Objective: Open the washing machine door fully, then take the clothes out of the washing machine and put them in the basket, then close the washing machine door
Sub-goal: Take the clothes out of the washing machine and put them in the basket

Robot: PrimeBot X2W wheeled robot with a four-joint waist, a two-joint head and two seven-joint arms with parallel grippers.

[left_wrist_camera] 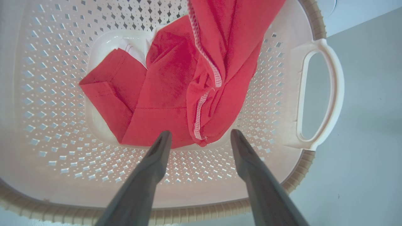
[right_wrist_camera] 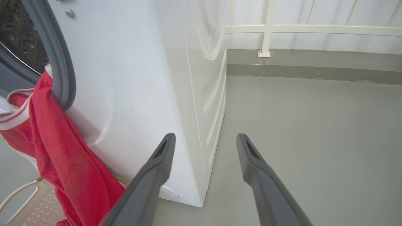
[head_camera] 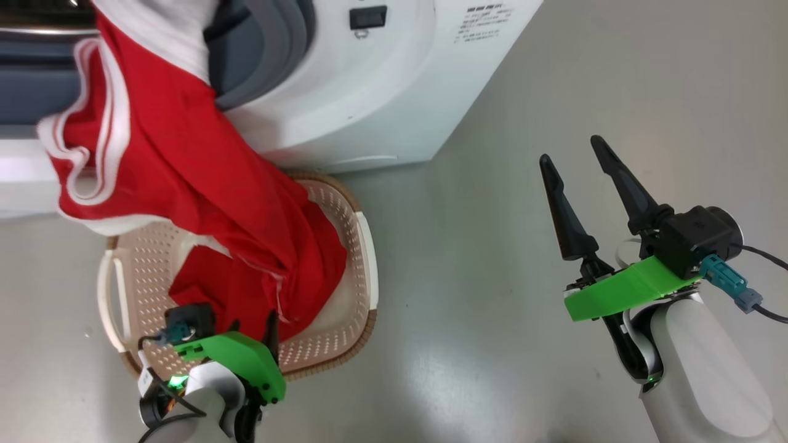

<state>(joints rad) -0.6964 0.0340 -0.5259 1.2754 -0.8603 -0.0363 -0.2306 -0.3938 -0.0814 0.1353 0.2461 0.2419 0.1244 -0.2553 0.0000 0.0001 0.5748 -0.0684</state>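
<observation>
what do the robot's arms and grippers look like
The left gripper and right gripper each have two long tapering dark fingers on a bright green bracket. Pale rounded forearm, black wrist block, black cable with a teal connector.

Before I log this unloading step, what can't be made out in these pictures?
Inside the washing machine: head view, cut by the top edge and covered by the clothes; how much fabric lies inside is unknown.
Basket floor centre: left wrist view, under the clothes.
Machine's printed label: head view, too small.
</observation>
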